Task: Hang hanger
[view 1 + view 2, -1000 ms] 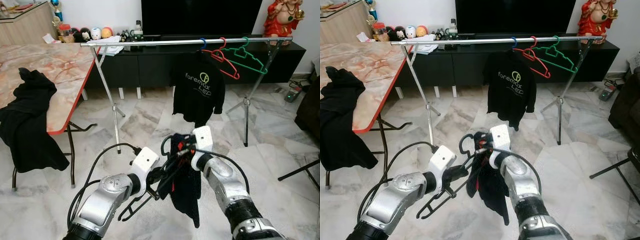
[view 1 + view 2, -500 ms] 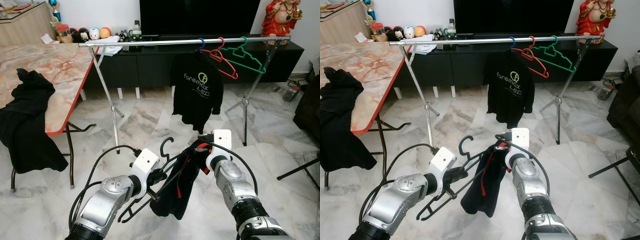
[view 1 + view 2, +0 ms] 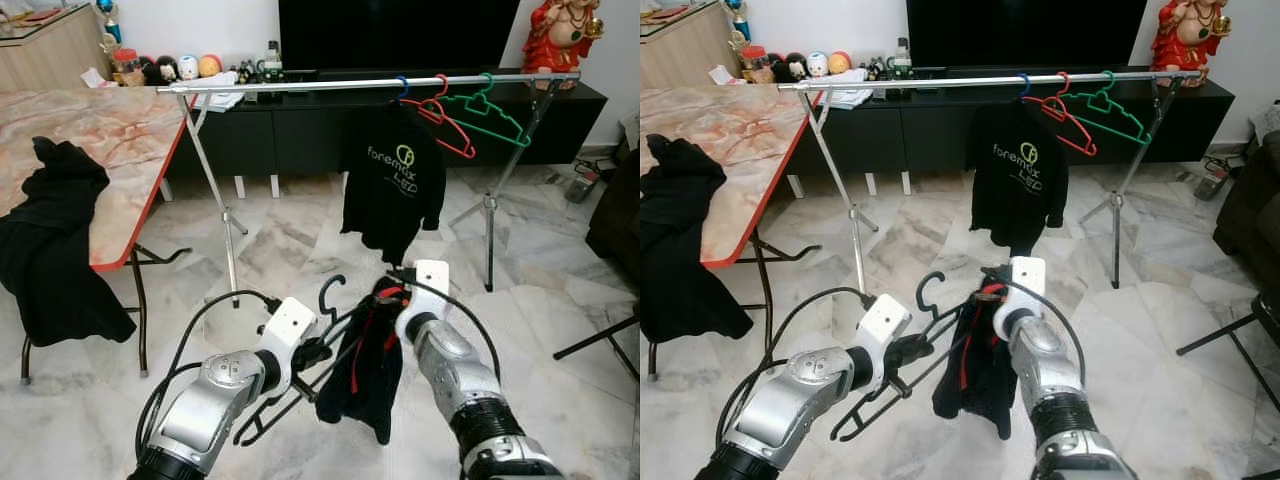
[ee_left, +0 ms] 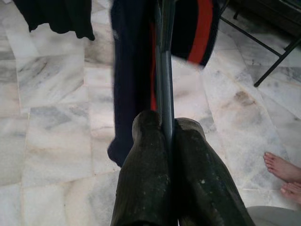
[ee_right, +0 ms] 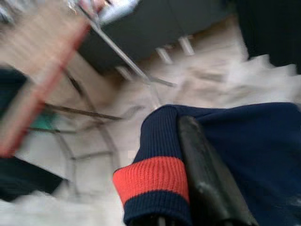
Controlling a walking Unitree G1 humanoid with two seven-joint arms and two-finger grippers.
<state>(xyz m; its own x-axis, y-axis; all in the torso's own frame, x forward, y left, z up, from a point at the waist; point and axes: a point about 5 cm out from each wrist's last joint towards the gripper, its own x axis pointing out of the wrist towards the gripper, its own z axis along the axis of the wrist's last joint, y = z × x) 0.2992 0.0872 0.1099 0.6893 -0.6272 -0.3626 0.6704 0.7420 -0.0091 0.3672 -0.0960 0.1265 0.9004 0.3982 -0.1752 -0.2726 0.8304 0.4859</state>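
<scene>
Both grippers hold a hanger with a dark garment above the floor, short of the rail.
The left gripper [image 4: 167, 141] is clamped on the black hanger [image 3: 330, 345]; the right gripper [image 3: 392, 297] seems, through blur, to pinch the navy garment [image 3: 368, 375] by its red-banded edge; the rail [image 3: 300, 84] stands well beyond.

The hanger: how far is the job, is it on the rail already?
Not yet. Left gripper is shut on the black hanger; right gripper holds the navy garment partly on it. Still left: dressing it fully and hooking it onto the rail.
</scene>
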